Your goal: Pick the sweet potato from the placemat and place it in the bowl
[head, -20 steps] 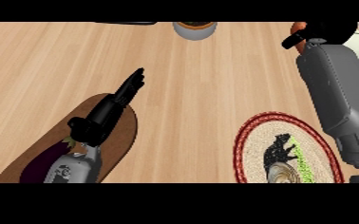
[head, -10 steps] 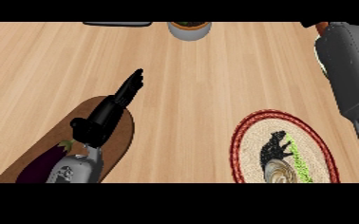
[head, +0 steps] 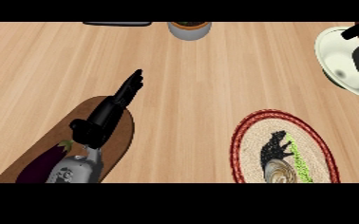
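The round woven placemat [head: 245,142] with a red rim lies at the lower right. It bears a dark animal figure and a green streak, and I see no sweet potato on it. A pale bowl [head: 335,64] is cut off by the right edge. Over the bowl's upper rim a small black part of my right hand [head: 352,32] pokes in, and whatever it holds is hidden. My left hand [head: 105,116] rests open at the lower left, its fingers straight and pointing up and right.
A brown oval board [head: 123,137] lies under my left forearm, with a dark purple eggplant [head: 42,163] on it. A grey cup [head: 189,30] stands at the top middle. A flat black object [head: 116,23] is at the top left.
My right forearm has swung up and to the right, almost out of view, uncovering the pale bowl at the right edge. The left hand has stayed in place.
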Tool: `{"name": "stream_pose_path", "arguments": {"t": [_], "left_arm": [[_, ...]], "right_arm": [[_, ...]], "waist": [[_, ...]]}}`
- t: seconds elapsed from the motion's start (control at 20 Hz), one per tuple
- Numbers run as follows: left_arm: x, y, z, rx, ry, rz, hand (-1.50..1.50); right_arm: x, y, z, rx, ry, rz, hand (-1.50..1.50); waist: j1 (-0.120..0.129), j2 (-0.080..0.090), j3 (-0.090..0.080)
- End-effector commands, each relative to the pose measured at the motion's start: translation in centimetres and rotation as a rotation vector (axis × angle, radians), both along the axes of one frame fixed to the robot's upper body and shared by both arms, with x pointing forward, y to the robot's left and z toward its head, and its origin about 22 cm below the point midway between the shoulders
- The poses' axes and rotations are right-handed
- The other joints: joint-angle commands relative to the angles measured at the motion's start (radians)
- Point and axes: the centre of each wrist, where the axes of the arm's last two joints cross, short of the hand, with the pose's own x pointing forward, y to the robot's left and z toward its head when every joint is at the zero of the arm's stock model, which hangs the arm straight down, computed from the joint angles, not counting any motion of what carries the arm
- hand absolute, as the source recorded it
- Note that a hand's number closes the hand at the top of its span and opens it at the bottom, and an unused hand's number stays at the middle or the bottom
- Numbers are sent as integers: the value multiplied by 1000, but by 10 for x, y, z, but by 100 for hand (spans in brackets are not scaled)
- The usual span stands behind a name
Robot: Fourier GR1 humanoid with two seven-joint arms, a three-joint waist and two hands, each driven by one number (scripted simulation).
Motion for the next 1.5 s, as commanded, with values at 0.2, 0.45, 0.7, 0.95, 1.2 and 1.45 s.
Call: {"name": "stream_pose_path", "arguments": {"t": [0.2, 0.45, 0.7, 0.95, 1.2, 1.45], "left_arm": [[-3, 9, 1, -10, -4, -5, 0], [-12, -9, 0, 0, 2, -9, 0], [5, -12, 15, 13, -20, -4, 0], [8, -2, 5, -6, -6, -6, 0], [1, -3, -8, -29, 18, 11, 0], [10, 10, 3, -7, 15, 32, 0]], "right_arm": [[-29, -56, -35, 219, 134, -56, 150], [-34, -66, -36, 468, 87, 1, -150], [-44, -83, -32, 397, -20, 112, -150], [-50, -82, -51, 344, -190, 51, -150], [-60, -101, -36, 309, -439, -42, -150], [-92, -143, -28, 380, -548, -95, -150]], "waist": [[6, 6, 3], [6, 2, 4], [7, 7, 4], [-4, 3, 2], [-17, -4, 2], [-34, -10, 1]]}}
